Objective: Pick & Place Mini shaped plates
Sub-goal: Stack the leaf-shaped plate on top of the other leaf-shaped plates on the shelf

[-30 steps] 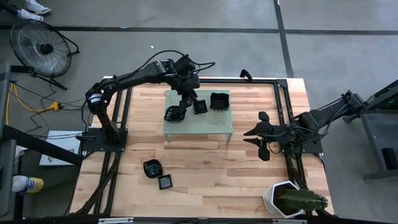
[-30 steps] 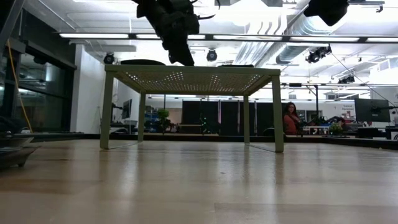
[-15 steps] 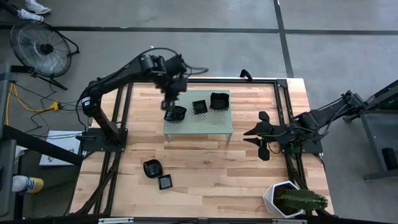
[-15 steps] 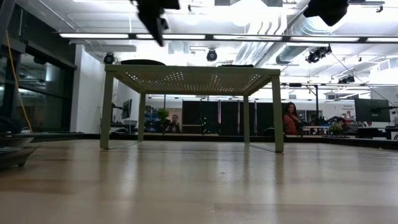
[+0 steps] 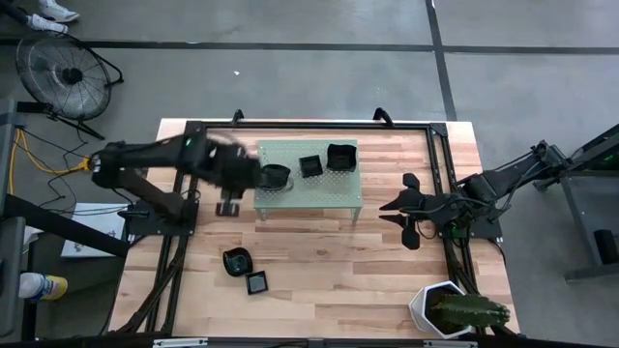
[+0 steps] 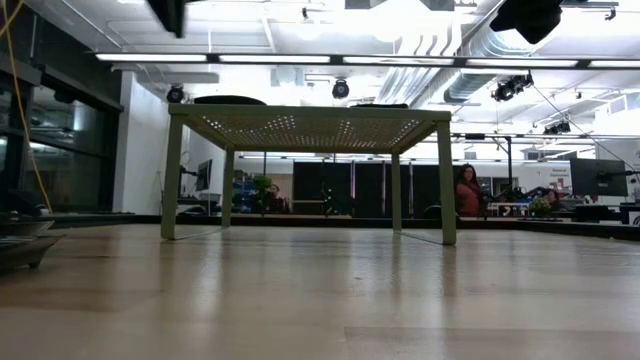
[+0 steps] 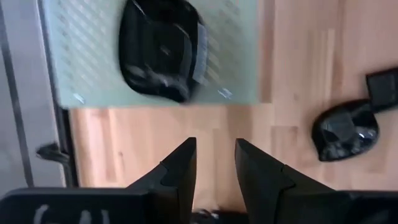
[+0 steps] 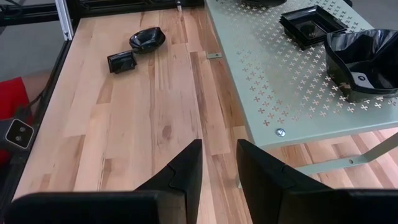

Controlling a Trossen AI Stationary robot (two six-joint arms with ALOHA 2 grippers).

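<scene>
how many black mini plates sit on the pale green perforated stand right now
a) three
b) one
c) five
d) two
a) The high view shows three black dishes on the stand: a rounded one, a small square one and a larger square one; two more lie on the wooden table.

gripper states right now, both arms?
Left gripper: open, empty, over bare wood beside the green stand.
Right gripper: open, empty, waiting at the table's right side.

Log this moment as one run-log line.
left gripper: open, empty, beside stand | right gripper: open, idle, table's right | plates: three on stand, two on table
</scene>
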